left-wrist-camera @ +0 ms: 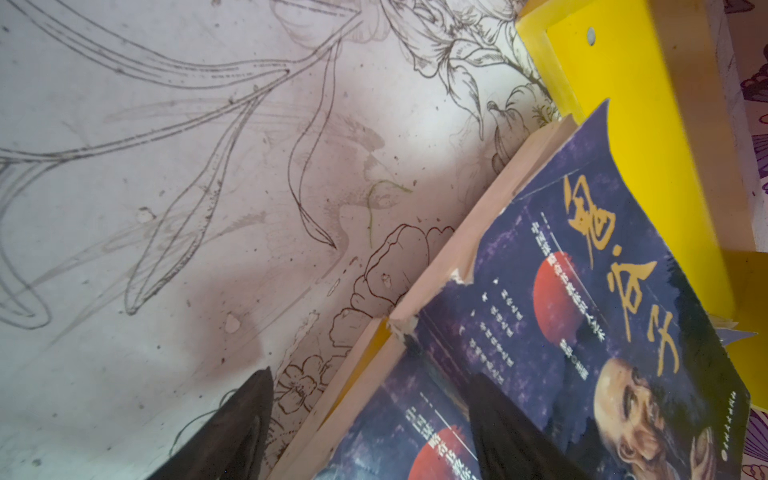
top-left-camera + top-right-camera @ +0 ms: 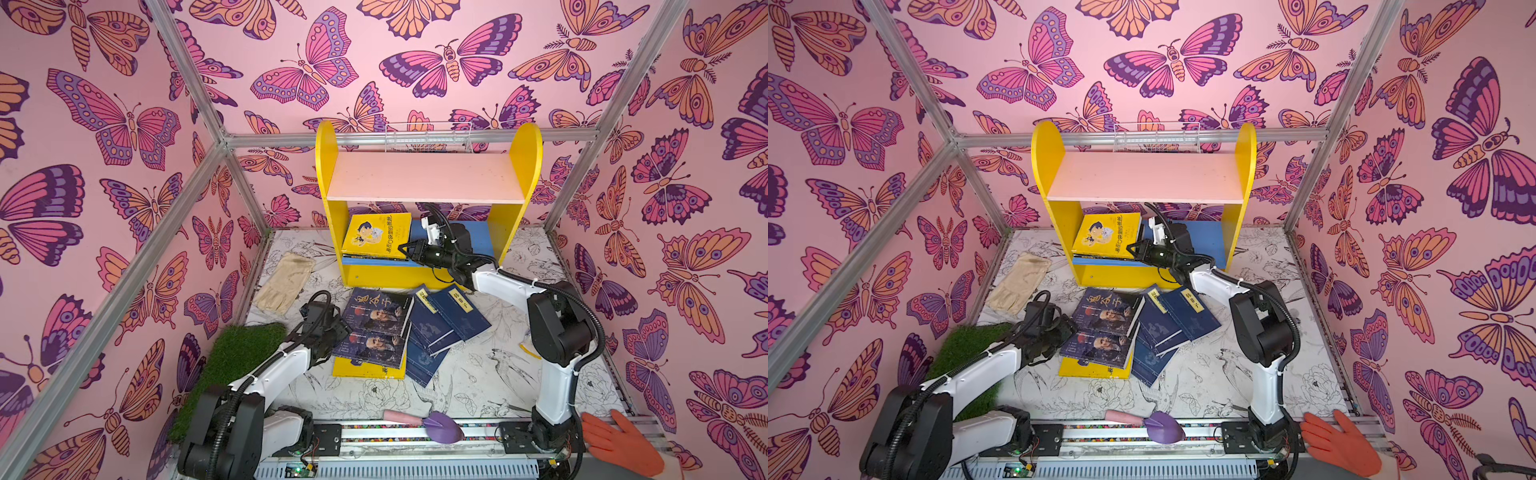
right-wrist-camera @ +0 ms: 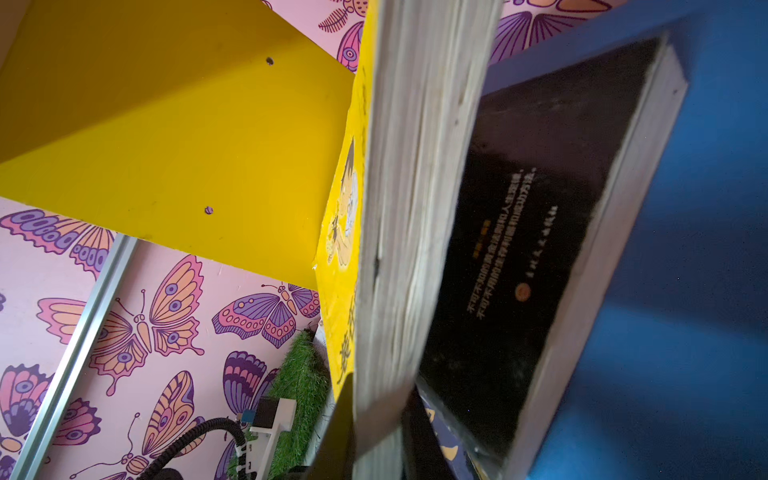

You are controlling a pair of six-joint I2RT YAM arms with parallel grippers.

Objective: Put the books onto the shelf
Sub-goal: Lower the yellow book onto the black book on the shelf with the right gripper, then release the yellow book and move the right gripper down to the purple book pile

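The right hand [image 2: 406, 249], seemingly clamped on the tilted yellow book [image 2: 374, 237], could tug it off the shelf [image 2: 519, 174]; the left hand [image 1: 370, 407] gapes.

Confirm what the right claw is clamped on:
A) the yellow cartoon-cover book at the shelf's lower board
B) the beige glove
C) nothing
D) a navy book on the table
A: in the right wrist view the right claw pinches the page edge of the yellow book, and in both top views it sits at that book over the blue lower board.
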